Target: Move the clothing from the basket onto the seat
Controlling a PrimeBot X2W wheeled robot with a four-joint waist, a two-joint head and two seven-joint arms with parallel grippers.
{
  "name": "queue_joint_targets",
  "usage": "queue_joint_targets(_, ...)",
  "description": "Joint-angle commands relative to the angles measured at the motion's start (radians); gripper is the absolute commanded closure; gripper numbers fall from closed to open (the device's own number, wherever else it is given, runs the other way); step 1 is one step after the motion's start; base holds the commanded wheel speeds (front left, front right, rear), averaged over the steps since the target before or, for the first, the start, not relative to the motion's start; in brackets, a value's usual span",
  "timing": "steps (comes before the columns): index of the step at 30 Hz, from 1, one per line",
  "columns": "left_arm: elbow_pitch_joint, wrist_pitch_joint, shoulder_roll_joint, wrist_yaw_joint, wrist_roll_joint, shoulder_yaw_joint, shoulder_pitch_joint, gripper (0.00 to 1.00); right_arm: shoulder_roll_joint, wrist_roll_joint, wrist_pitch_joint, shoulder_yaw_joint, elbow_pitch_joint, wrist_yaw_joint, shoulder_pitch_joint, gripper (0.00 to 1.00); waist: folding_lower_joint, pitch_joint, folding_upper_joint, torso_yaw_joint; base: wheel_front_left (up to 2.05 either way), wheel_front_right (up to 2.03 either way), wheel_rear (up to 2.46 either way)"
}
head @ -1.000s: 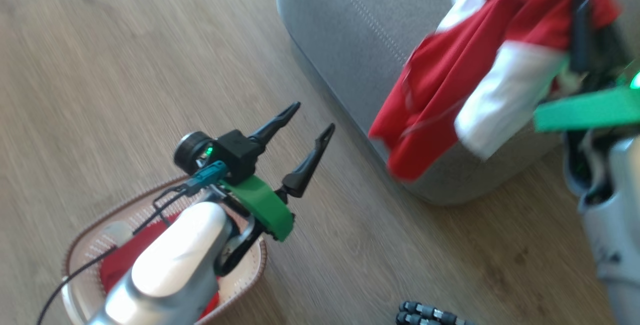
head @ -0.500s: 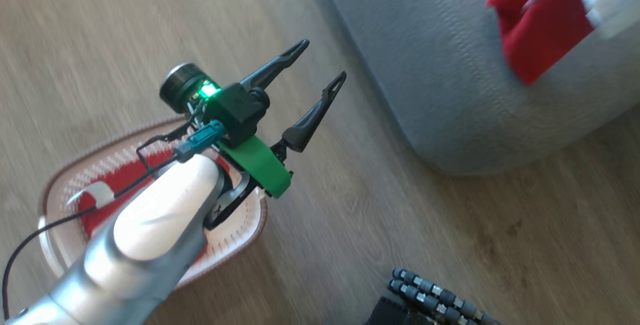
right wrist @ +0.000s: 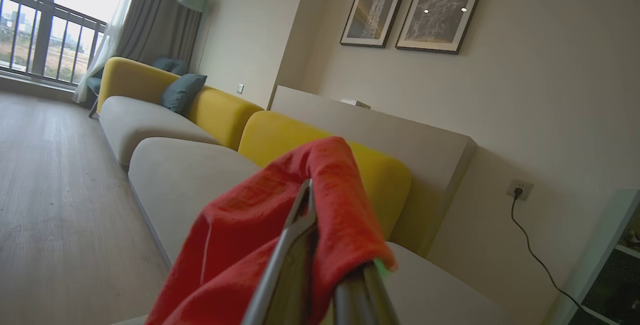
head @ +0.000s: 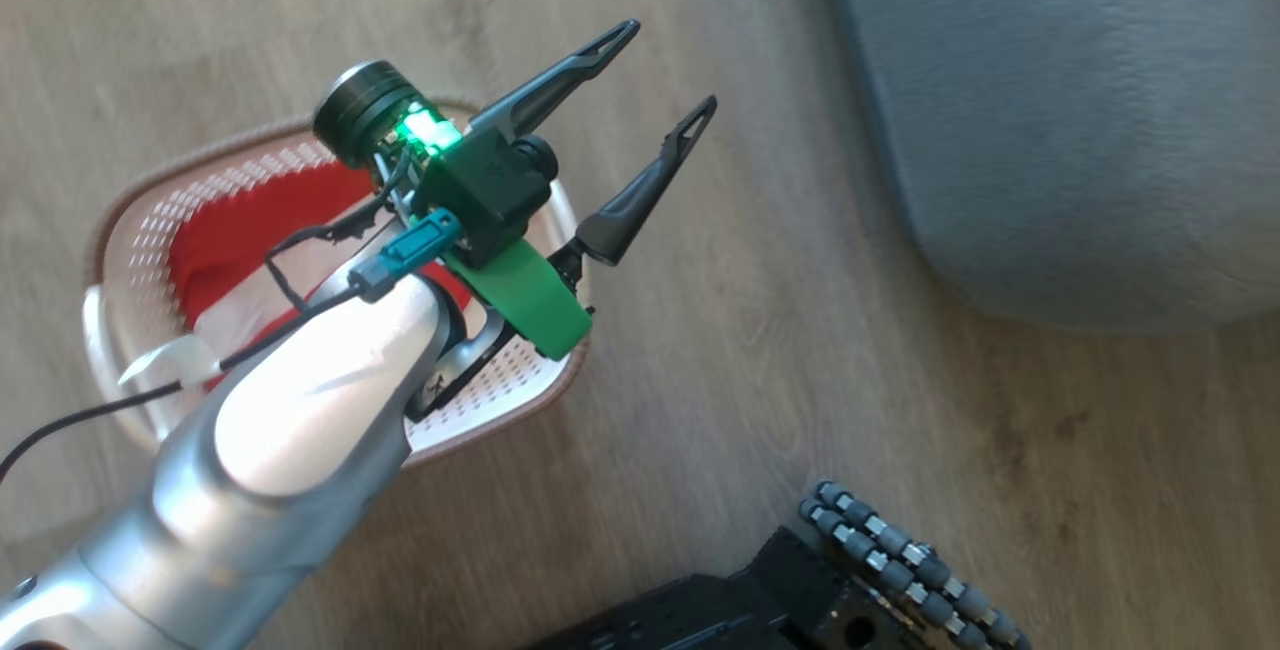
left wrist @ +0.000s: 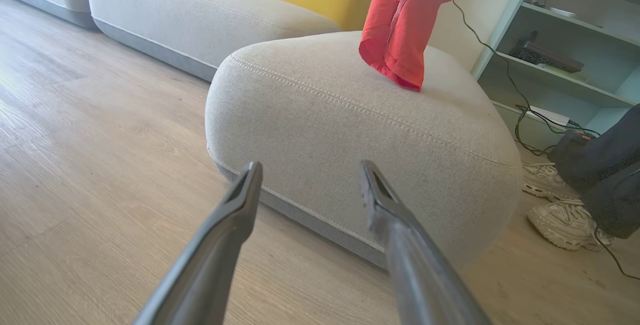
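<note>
The cream basket (head: 130, 205) with a brown rim stands on the floor at the left and holds a red clothing piece (head: 240, 220) with white trim. My left gripper (head: 665, 65) hovers open and empty above the basket's right rim. In the left wrist view the left gripper (left wrist: 311, 165) points at the grey seat (left wrist: 350, 130). A second red garment (left wrist: 400, 20) hangs from above with its lower end at the seat top. My right gripper (right wrist: 335, 230) is shut on that red garment (right wrist: 250, 225), which drapes over its fingers. The seat (head: 1080, 110) fills the upper right.
Wood floor (head: 760, 350) lies between basket and seat. My dark base (head: 800, 590) is at the bottom. A yellow-backed sofa (right wrist: 215, 110) runs behind the seat. White shoes (left wrist: 560, 215) and a person's dark trouser leg (left wrist: 610, 175) are by a shelf unit (left wrist: 565, 60).
The head camera has swung, so the seat slid to the upper right and the basket came more into view. The held garment and right arm left the picture. My left gripper stays open.
</note>
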Motion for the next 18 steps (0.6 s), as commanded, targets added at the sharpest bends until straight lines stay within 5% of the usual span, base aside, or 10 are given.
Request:
queue_joint_targets(1, -0.038, 0.0, 0.005, 0.004, 0.008, 0.016, -0.024, 0.0, -0.052, -0.011, -0.005, -0.032, -0.022, 0.007, -0.031, 1.0, -0.0002, 0.046, 0.0, 0.05, 0.0, 0.0, 0.0)
queue_joint_targets(15, -0.019, -0.024, -0.033, 0.012, 0.012, 0.012, -0.033, 0.0, 0.039, 0.01, -0.005, -0.095, 0.195, 0.007, 0.088, 1.0, -0.0002, 0.095, 0.0, 0.128, 0.0, 0.0, 0.0)
queue_joint_targets(16, -0.016, -0.025, -0.036, 0.011, 0.011, 0.012, -0.034, 0.0, 0.043, 0.014, -0.005, -0.085, 0.198, 0.007, 0.108, 0.97, -0.0002, 0.092, 0.0, 0.13, 0.0, 0.0, 0.0)
queue_joint_targets(18, -0.009, -0.028, -0.042, 0.01, 0.008, 0.014, -0.032, 0.0, 0.052, 0.031, -0.005, -0.068, 0.196, 0.007, 0.148, 0.54, -0.0002, 0.08, 0.0, 0.136, 0.0, 0.0, 0.0)
